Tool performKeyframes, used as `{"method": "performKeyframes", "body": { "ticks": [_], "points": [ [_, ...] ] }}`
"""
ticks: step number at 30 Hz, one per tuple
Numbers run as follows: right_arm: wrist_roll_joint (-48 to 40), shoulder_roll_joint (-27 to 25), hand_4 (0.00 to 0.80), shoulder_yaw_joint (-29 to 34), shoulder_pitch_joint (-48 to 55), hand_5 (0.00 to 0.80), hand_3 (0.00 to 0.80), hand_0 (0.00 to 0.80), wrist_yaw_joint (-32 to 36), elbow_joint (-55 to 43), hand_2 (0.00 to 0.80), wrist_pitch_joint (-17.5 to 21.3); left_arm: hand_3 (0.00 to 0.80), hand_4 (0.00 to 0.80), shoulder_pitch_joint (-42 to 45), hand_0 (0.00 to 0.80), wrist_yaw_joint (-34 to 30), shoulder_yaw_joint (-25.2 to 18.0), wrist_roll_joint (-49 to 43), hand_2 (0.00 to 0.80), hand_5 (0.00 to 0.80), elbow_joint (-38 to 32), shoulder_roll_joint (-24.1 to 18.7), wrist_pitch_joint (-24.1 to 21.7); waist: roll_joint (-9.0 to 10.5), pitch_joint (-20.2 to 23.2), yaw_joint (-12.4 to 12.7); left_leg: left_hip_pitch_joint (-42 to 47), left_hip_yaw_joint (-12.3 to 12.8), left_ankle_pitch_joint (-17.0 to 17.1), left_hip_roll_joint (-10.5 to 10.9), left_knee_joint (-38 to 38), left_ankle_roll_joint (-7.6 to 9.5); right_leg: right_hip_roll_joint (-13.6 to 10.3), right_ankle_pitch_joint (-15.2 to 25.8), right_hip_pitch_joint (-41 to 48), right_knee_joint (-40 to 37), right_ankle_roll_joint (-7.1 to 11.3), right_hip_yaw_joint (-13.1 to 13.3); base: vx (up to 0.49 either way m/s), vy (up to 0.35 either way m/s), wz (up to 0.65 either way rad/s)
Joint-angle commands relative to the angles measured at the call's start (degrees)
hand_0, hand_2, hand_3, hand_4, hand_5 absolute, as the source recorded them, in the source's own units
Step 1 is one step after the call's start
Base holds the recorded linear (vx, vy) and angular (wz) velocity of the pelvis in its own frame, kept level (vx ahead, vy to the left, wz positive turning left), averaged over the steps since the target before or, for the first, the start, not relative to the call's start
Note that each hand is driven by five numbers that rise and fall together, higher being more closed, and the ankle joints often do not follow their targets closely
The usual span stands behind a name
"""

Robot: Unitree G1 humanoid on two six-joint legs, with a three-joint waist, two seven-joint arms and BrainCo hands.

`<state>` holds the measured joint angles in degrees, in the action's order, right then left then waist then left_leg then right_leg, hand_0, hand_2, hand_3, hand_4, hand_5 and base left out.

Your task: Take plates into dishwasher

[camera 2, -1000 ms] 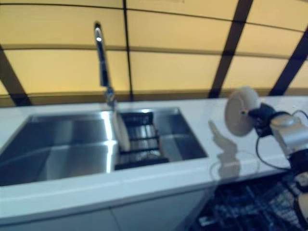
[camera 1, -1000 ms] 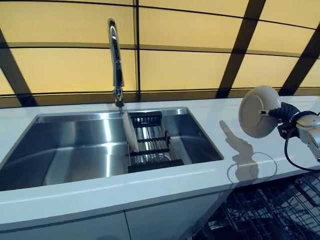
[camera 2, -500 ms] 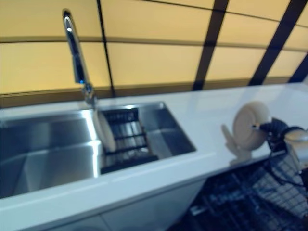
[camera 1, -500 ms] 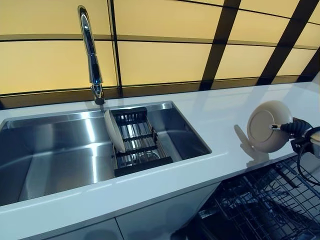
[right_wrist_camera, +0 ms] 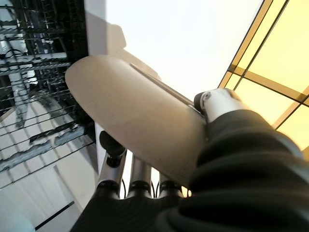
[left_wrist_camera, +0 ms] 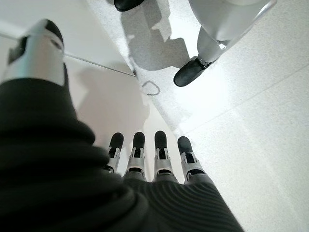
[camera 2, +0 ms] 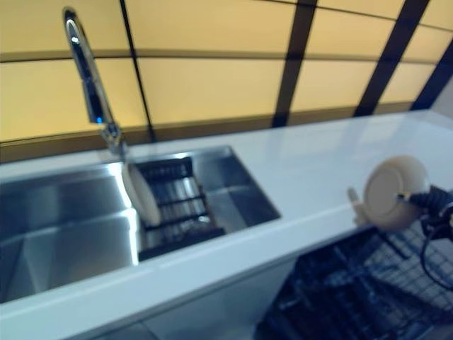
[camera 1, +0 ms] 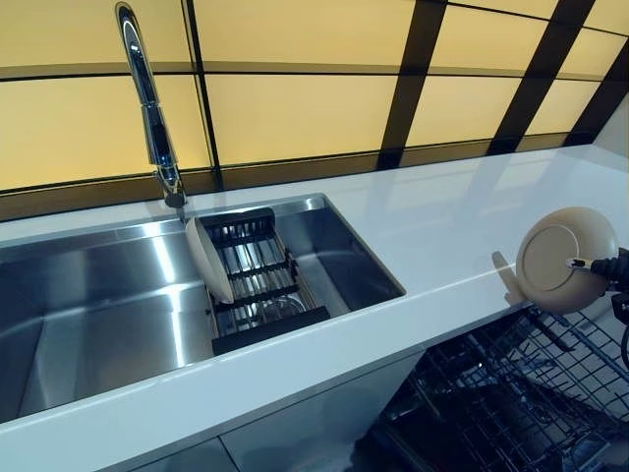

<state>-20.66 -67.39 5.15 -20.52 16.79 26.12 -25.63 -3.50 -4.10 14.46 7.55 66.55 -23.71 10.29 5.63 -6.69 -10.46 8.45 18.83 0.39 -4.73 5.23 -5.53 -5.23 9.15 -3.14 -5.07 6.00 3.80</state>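
Right robot hand (right_wrist_camera: 145,179) grips a beige plate (camera 1: 567,260): the thumb lies across one face and the fingers (right_wrist_camera: 112,150) run along the other, so the plate is pinched between them. Held on edge, the plate shows its underside and foot ring to the head camera. It hangs in the air at the front edge of the white worktop (camera 1: 432,236), at the robot's right, above the dark wire rack (camera 1: 511,403) of the open dishwasher below the worktop. Plate and rack do not touch.

Left robot hand (left_wrist_camera: 154,159) appears only in its own wrist view, released, with straight fingers pointing down at the pale floor (left_wrist_camera: 260,125); it holds nothing.

A steel sink (camera 1: 88,295) is set into the worktop at the robot's left. A black drainer (camera 1: 260,285) sits across its right end, spanning the basin from back to front. A second plate (camera 1: 208,261) stands on edge at the drainer's left side, leaning against it with its face turned towards the basin. A tall chrome tap (camera 1: 147,108) rises from the back rim of the sink, just behind this second plate. Behind the worktop runs a wall of yellow panels (camera 1: 295,113) divided by dark bars. White cabinet fronts (camera 1: 305,413) close the space under the sink, beside the open dishwasher.
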Motion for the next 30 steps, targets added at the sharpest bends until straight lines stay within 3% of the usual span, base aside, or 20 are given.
{"method": "performKeyframes", "body": {
  "ticks": [1, 9, 15, 25, 30],
  "points": [
    [4.6, -2.4, 0.800, -0.1, 0.1, 0.800, 0.800, 0.800, 1.3, 0.0, 0.800, 2.0, 0.000, 0.000, -0.9, 0.000, -0.3, -2.5, -1.1, 0.000, 0.000, 2.8, -2.5, -1.2, 0.56, -1.1, 0.2, 0.3, -3.6, -2.1, 1.6, -0.5, 4.30, -0.1, -0.7, 1.0, 1.2, 3.38, -2.2, 0.000, 0.000, 0.00],
    [10.4, -4.8, 0.800, 1.3, 4.1, 0.800, 0.800, 0.800, 4.6, 3.4, 0.800, 3.9, 0.000, 0.000, -0.4, 0.000, -0.5, -2.9, -1.8, 0.000, 0.000, 2.8, -3.1, -2.2, 1.21, -1.6, 0.1, 0.1, -3.5, -2.0, 1.4, -0.5, 4.25, 0.1, -0.4, 0.8, 1.2, 3.43, -2.2, 0.000, 0.000, 0.00],
    [10.1, -5.7, 0.800, 1.8, 5.6, 0.800, 0.800, 0.800, 8.5, 5.1, 0.800, 4.2, 0.000, 0.000, -0.2, 0.000, 0.0, -3.0, -2.5, 0.000, 0.000, 3.0, -3.1, -2.9, 1.67, -1.8, 0.2, -0.2, -3.6, -2.0, 1.3, -0.7, 4.21, 0.2, -0.4, 0.6, 1.3, 3.44, -2.3, -0.001, -0.006, 0.00],
    [14.4, -3.3, 0.800, 2.0, 10.5, 0.800, 0.800, 0.800, 14.7, 6.2, 0.800, 6.2, 0.000, 0.000, 0.1, 0.000, -0.4, -3.7, -4.5, 0.000, 0.000, 2.9, -3.5, -3.5, 2.17, -1.9, 0.6, -0.4, -3.9, -2.0, 1.1, -0.6, 4.08, 0.2, -0.2, 0.5, 1.2, 3.53, -2.8, -0.001, -0.003, 0.00],
    [14.9, -0.6, 0.800, 0.2, 10.8, 0.800, 0.800, 0.800, 14.2, 3.8, 0.800, 7.5, 0.000, 0.000, 0.2, 0.000, -0.4, -3.7, -5.1, 0.000, 0.000, 2.6, -3.4, -3.7, 2.03, -2.0, 0.7, -0.3, -4.0, -1.9, 1.0, -0.7, 4.02, 0.2, -0.1, 0.5, 1.1, 3.54, -3.0, 0.000, 0.000, 0.00]
  ]
}}
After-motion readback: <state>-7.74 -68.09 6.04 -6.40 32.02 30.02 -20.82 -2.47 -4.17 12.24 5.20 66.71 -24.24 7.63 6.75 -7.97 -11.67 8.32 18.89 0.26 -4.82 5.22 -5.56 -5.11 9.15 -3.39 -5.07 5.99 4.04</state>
